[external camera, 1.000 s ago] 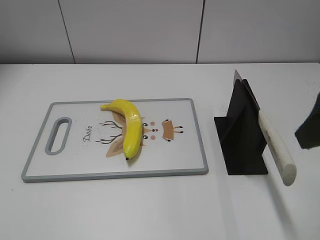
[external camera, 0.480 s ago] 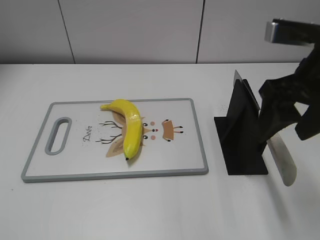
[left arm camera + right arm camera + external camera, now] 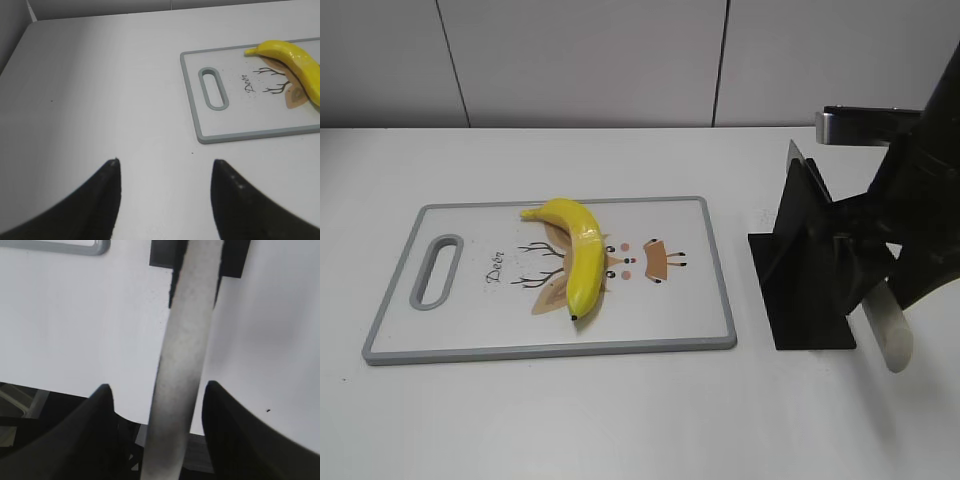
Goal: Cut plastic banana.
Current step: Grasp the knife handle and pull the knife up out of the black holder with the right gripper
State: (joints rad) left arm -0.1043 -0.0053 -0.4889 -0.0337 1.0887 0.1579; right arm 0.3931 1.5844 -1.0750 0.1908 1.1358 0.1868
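The yellow plastic banana (image 3: 577,256) lies on a white cutting board (image 3: 470,320) with a grey rim; it also shows in the left wrist view (image 3: 295,62). A knife with a cream handle (image 3: 888,335) sits in a black stand (image 3: 805,270) on the right. My right gripper (image 3: 872,268) is down over the handle, open, with the handle (image 3: 186,355) between its fingers and gaps on both sides. My left gripper (image 3: 165,162) is open and empty over bare table, left of the board (image 3: 235,135).
The table's front edge (image 3: 75,395) runs behind the lower part of the knife handle in the right wrist view. A grey tiled wall (image 3: 620,60) stands behind the white table. The board has a slot handle (image 3: 437,270) at its left end.
My right arm has come in from the right edge and dropped down over the knife handle. The banana, board and stand have not moved.
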